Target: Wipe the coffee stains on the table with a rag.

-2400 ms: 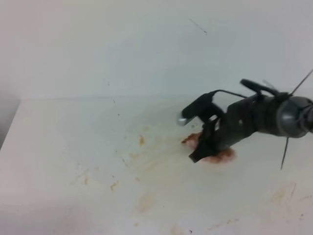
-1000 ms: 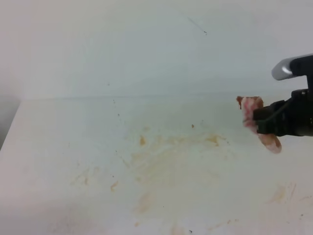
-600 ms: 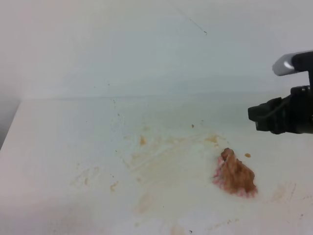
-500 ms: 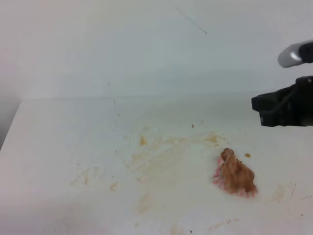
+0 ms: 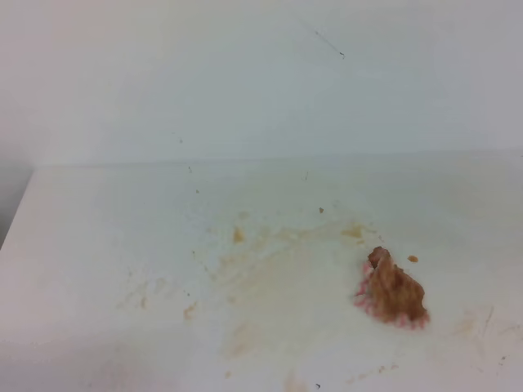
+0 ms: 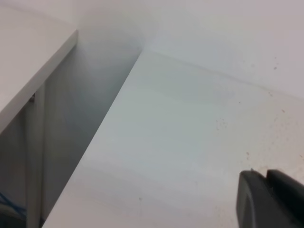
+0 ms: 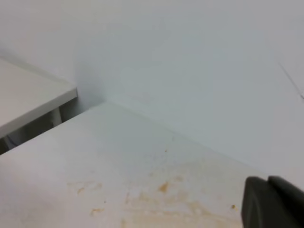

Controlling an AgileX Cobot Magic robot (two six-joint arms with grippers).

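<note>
Gone from overhead, right fingers [image 7: 271, 204] show closed at wrist.

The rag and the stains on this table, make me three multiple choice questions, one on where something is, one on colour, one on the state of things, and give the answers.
1. Where does the rag lie in the high view?
A. right of the main smears, on the table
B. at the far left corner
C. against the back wall

2. What colour is most of the rag's upper side?
A. clean white
B. brown, with a pink-and-white edge
C. dark blue

3. What holds the rag?
A. the left gripper
B. the right gripper
C. nothing, it lies free

Answers:
1 A, it sits right of the coffee stains.
2 B, the soiled top is brown and pink shows along its lower edge.
3 C, no arm shows in the high view, and the right gripper carries no cloth in the right wrist view.
</note>
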